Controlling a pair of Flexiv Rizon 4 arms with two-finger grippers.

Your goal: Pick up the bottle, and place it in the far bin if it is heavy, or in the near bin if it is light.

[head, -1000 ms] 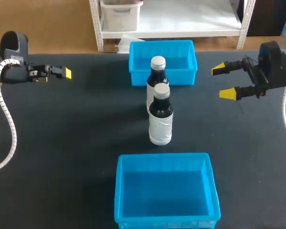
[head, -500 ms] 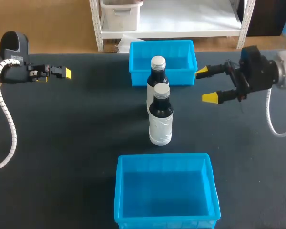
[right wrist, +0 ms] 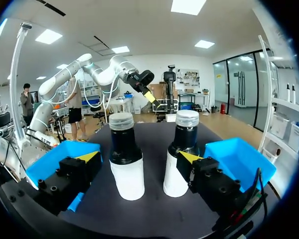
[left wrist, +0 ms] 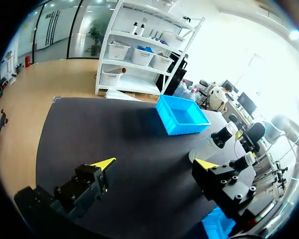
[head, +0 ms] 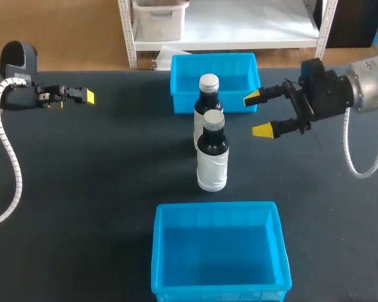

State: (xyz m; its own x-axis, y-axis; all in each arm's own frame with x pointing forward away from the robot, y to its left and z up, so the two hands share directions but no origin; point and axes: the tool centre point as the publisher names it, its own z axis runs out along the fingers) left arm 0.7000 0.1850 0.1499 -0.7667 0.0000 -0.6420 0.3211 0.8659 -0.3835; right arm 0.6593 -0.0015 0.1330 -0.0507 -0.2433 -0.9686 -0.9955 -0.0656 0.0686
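Observation:
Two dark bottles with white labels and silver caps stand mid-table, the near bottle [head: 211, 154] just in front of the far bottle [head: 208, 94]. My right gripper [head: 257, 114] hovers open to their right, a short way off and touching neither. In the right wrist view, the near bottle [right wrist: 126, 162] and far bottle [right wrist: 182, 152] stand just ahead of the open right gripper [right wrist: 138, 157]. My left gripper [head: 87, 96] is far off at the table's left, open and empty [left wrist: 154, 163].
A blue far bin [head: 234, 78] sits right behind the bottles. A blue near bin [head: 217, 251] sits at the front edge. Both bins show as far bin [right wrist: 236, 157] and near bin [right wrist: 52, 162] on either side of the right gripper.
My right arm has moved left toward the bottles with its gripper still open. The left arm and both bottles have stayed put.

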